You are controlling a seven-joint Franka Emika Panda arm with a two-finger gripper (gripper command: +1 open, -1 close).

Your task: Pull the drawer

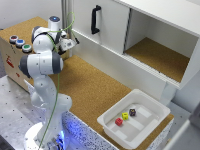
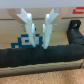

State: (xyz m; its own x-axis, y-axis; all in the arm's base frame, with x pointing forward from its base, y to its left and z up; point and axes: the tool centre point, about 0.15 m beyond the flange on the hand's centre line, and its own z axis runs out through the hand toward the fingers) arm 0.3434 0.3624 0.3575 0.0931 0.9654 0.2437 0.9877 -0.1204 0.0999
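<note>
The small light-wood box (image 1: 11,59) with three round coloured buttons (image 1: 19,43) on top stands at the exterior view's left, largely hidden behind my arm. Its drawer is not clearly visible there. In the wrist view a pale plywood face (image 2: 15,30) with a blue pixel sticker (image 2: 25,42) lies just beyond my fingertips; it may be the drawer front. My gripper (image 1: 69,44) hovers beside the box, over the cork top. In the wrist view the gripper (image 2: 39,46) is open with a narrow gap and holds nothing.
A white cabinet with a black-handled door (image 1: 95,19) and an open cork-floored compartment (image 1: 160,57) runs along the back. A white plastic tray (image 1: 145,107) with three small cubes sits at the exterior view's lower right. A thick black cable (image 2: 40,56) crosses the wrist view.
</note>
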